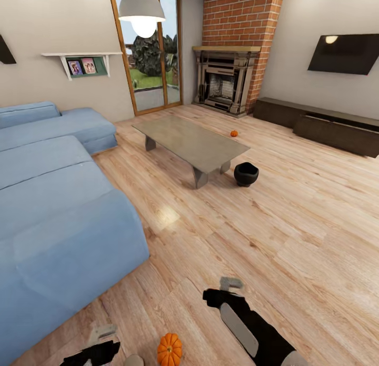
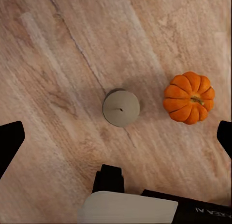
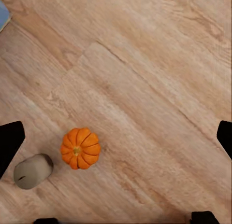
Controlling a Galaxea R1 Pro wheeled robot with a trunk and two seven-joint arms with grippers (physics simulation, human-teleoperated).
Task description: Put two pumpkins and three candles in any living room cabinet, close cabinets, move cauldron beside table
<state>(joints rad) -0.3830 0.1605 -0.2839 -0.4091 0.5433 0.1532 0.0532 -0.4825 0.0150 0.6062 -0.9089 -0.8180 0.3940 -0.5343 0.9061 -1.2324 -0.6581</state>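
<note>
Both arms hanging low in front of trunk, wrists angling down toward floor. Left gripper sitting at body's left, jaws spreading wide, nothing between them. Right gripper reaching further forward, jaws likewise parting wide, gripping nothing. Right forearm stretching diagonally.

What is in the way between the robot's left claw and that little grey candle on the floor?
Nothing visible. In the left wrist view the candle stands on bare wooden floor between the open left gripper's fingertips, with the pumpkin off to one side, apart from it.
</note>
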